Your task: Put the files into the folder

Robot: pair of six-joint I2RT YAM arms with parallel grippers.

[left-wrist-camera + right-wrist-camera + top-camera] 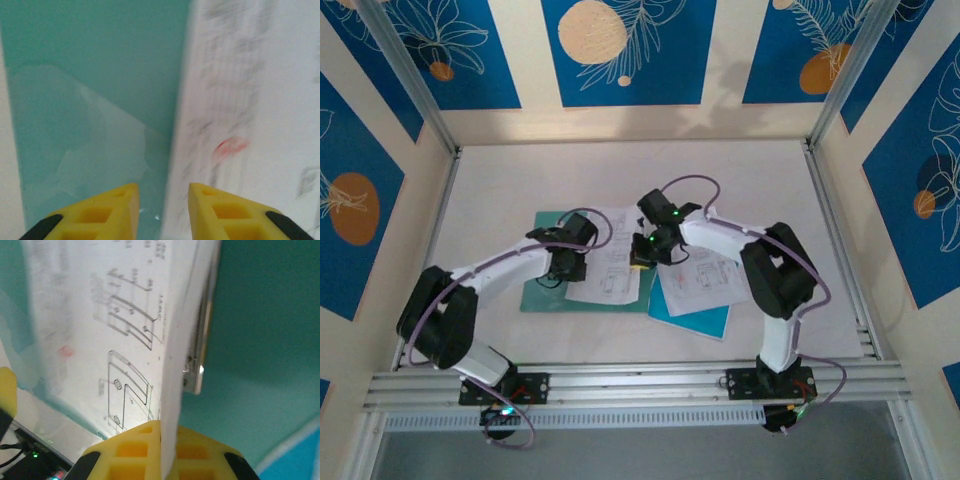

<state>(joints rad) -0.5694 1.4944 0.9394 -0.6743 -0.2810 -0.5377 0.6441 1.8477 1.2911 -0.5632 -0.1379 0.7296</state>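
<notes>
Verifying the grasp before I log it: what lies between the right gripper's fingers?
An edge of the files, pinched in the shut right gripper; the right wrist view shows it.

No readable text. Fine print on files [125, 330] blurred; only line diagrams, reddish smudge discernible.

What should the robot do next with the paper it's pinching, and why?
Probably the right end effector should lower the files flat onto the folder beside the metal clip. It pinches the sheets' edge, raised over the teal leaf, while the left end effector hovers open by the paper's other edge.
</notes>
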